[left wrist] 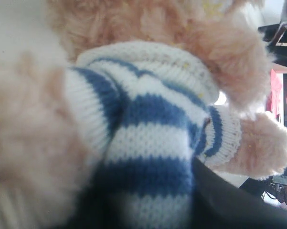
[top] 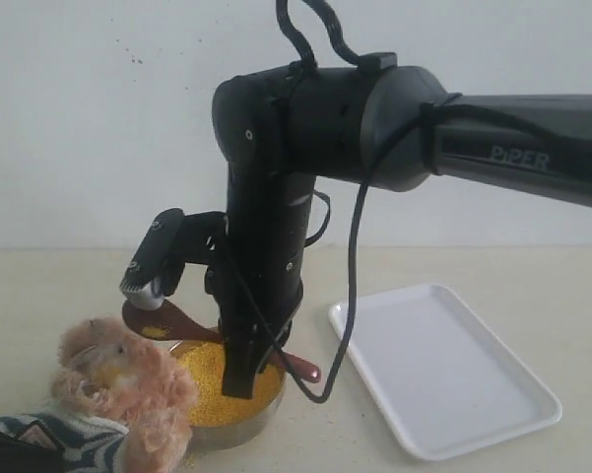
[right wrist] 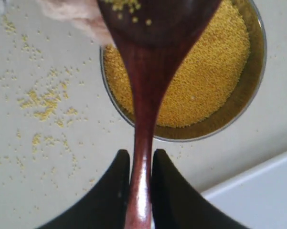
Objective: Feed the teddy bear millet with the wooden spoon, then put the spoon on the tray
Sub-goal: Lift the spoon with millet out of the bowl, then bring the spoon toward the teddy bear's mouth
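Observation:
My right gripper [right wrist: 140, 160] is shut on the thin handle of the dark wooden spoon [right wrist: 148, 71]. The spoon's oval bowl [top: 150, 320] carries a few yellow grains and hovers just above the teddy bear [top: 118, 379] at the lower left. Under the spoon stands the steel bowl [top: 231, 429] heaped with millet [right wrist: 205, 81]. In the exterior view the right gripper [top: 244, 372] points down over that bowl. The left gripper [left wrist: 148, 202] is shut on the bear's striped shirt [left wrist: 148, 138], and one black finger [left wrist: 229, 202] shows beside it. The white tray [top: 443, 365] lies to the right with nothing on it.
Loose millet grains [right wrist: 43, 100] are scattered on the beige table beside the bowl. The right arm's thick black body [top: 276, 197] and its cable [top: 353, 296] rise over the bowl, between the bear and the tray. A tray corner [right wrist: 258, 195] lies close to the bowl.

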